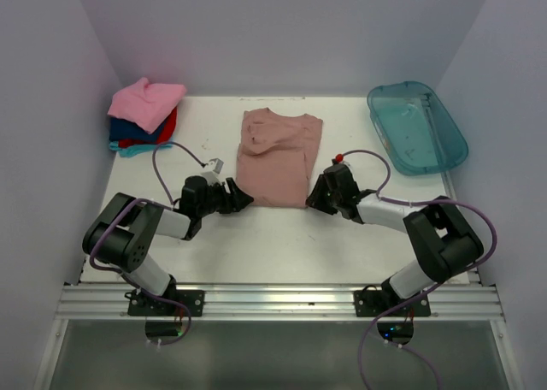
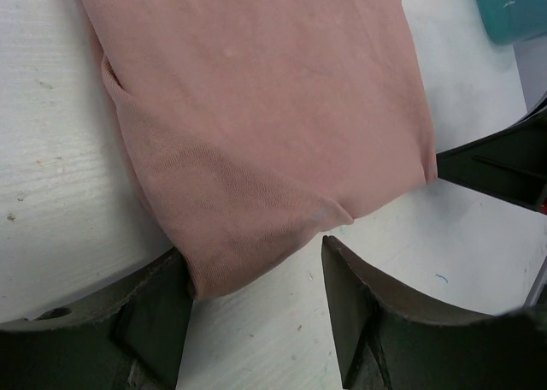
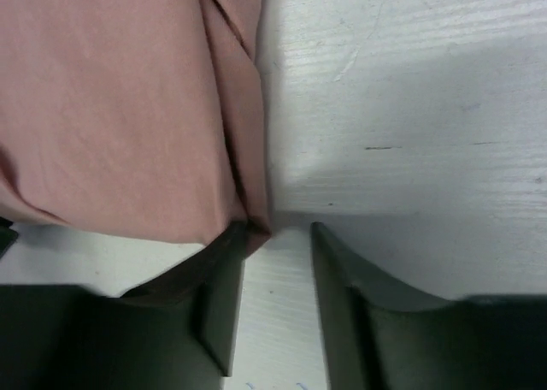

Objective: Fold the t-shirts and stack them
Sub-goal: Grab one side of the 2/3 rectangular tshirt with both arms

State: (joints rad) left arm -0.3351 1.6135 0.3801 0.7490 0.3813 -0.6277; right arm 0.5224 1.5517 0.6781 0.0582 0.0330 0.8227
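**At frame centre: tee (image 1: 275, 155) between two low arms**

Both arms reach forward, low over the white table (image 1: 273, 245). Left gripper (image 1: 243, 198) unclenched at tee's lower-left corner. Right gripper (image 1: 313, 198) unclenched, one finger touching lower-right corner. Stack (image 1: 144, 116) of folded tees upper left, tub (image 1: 416, 127) upper right. Pale walls enclose.

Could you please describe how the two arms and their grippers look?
The left arm and right arm are black with silver-grey link sections and rounded joints. Lilac cables loop along each. The fingers are dark, curved wedges. The right wrist carries a small red part; the left, a white connector.
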